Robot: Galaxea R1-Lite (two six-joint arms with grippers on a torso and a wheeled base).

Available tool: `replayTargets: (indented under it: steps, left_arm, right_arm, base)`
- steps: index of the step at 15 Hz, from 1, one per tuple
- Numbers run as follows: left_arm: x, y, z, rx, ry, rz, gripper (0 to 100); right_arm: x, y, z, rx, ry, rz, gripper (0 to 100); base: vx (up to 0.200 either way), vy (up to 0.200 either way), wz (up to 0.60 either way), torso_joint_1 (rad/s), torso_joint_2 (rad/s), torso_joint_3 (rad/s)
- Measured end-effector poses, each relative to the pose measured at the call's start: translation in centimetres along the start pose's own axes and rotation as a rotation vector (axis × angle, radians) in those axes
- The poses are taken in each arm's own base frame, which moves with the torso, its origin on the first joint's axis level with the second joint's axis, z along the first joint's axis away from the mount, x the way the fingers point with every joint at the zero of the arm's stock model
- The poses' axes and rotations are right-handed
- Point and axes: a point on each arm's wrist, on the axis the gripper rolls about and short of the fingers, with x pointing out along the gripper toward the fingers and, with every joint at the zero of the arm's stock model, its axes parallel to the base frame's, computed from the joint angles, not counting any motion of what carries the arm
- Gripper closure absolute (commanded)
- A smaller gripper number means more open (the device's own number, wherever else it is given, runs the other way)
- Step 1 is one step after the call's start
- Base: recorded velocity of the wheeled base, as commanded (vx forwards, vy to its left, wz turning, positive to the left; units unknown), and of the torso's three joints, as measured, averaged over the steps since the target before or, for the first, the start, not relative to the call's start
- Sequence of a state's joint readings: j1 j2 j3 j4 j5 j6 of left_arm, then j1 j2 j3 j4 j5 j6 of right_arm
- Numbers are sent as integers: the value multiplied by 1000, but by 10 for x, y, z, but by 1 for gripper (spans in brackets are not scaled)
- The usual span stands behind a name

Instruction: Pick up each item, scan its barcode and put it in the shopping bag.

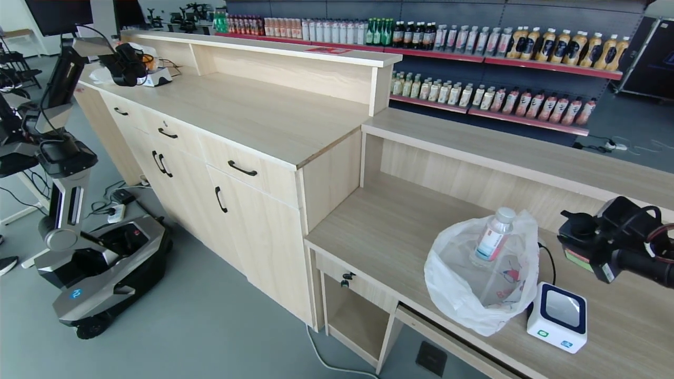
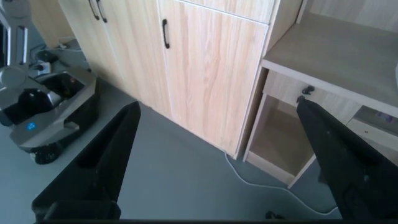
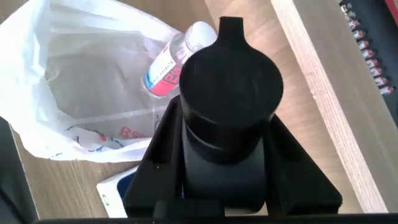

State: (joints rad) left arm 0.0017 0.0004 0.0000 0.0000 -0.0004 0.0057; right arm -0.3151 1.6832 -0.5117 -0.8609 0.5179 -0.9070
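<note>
Bag (image 1: 463,284) at desk (image 1: 389,231) edge, left end effector (image 2: 217,106) open, empty, right end effector (image 1: 579,231) unclear

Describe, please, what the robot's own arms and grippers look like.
The left gripper has two matte black, flat, tapering fingers. The right arm is black too: a round tube with a small white label, looped black cables, and a blocky black right gripper at its end.

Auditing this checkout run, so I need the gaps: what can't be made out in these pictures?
Bottle barcode: head view, too small.
Scanner: right wrist view, cut off by the edge and the right gripper's body.
Green-and-red thing under that gripper: head view, mostly hidden by it.
</note>
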Motion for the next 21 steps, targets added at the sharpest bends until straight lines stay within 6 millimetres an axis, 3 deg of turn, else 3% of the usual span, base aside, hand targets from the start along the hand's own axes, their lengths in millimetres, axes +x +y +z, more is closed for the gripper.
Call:
replayTargets:
  steps: [4,8,12,16,21]
  left_arm:
    - [0,0,0,0,0,1,0]
    - [0,0,0,0,0,0,0]
    - [0,0,0,0,0,0,0]
    - [0,0,0,0,0,0,0]
    - [0,0,0,0,0,0,0]
  right_arm:
    - [16,7,-15,60,-3,85,100]
    - [44,23,-46,147,45,191,100]
    - [66,44,-80,364,133,265,100]
    - [89,53,-91,415,121,284,100]
    - [103,70,-106,429,98,325,100]
  base:
    - [0,0,150,1,-1,-1]
    - [0,0,0,0,0,0]
    - [0,0,0,0,0,0]
    - [0,0,0,0,0,0]
    - [0,0,0,0,0,0]
